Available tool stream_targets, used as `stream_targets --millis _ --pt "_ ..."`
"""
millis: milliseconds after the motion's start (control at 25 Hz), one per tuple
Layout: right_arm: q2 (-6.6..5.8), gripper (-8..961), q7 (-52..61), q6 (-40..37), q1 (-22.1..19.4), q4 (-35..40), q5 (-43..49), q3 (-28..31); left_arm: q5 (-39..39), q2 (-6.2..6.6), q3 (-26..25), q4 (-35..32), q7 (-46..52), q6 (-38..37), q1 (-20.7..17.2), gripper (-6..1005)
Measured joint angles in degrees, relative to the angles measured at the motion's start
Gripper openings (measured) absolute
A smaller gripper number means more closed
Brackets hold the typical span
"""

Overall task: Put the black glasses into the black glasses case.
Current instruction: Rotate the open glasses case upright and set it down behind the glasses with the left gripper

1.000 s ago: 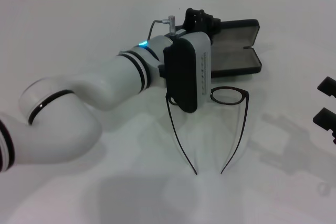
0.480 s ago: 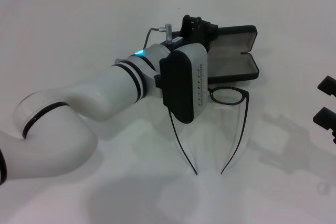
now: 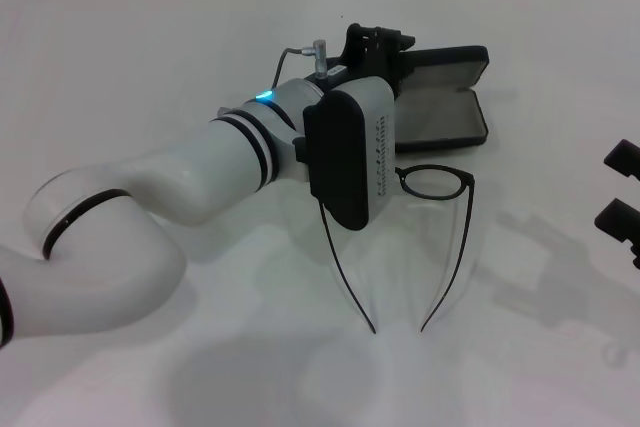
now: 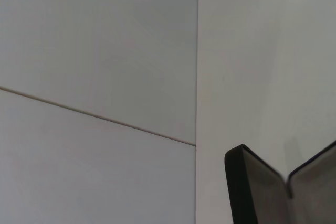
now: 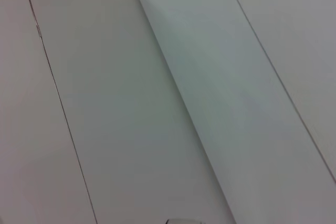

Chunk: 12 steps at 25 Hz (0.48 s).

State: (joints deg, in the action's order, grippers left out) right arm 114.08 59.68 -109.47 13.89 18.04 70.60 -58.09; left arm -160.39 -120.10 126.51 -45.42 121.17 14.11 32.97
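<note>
The black glasses [image 3: 436,183] lie on the white table, lenses away from me and long temple arms pointing toward me. One lens is hidden under my left wrist. Just beyond them the black glasses case [image 3: 447,107] is held open above the table, grey lining up. My left gripper [image 3: 376,39] is at the case's left end, shut on its edge. The left wrist view shows only an end of the open case [image 4: 247,192]. My right gripper [image 3: 622,192] is parked at the right edge of the head view, open and far from both.
The white table [image 3: 150,67] runs back to a white tiled wall. My left forearm [image 3: 200,177] lies across the left middle, and its black wrist housing [image 3: 345,162] hangs over the glasses' left side. The right wrist view shows only white surfaces.
My left gripper has shifted slightly left and the open case has moved and turned a little with it. The glasses and the right gripper have stayed put.
</note>
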Motion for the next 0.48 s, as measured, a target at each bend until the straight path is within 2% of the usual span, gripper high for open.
stream_targets --millis 120,280,480 --pt "-0.01 843 0.0 0.09 0.0 0.06 -0.02 0.0 -0.07 0.02 0.1 0.0 -0.01 -0.05 -0.04 245" --pt "-0.11 843 0.0 0.13 0.0 0.07 -0.03 0.0 -0.14 0.1 0.99 -0.26 -0.02 -0.84 -0.1 246" --pt "-0.11 843 0.0 0.2 0.02 0.09 -0.05 0.0 0.31 0.06 0.78 -1.83 1.35 -8.15 0.69 247"
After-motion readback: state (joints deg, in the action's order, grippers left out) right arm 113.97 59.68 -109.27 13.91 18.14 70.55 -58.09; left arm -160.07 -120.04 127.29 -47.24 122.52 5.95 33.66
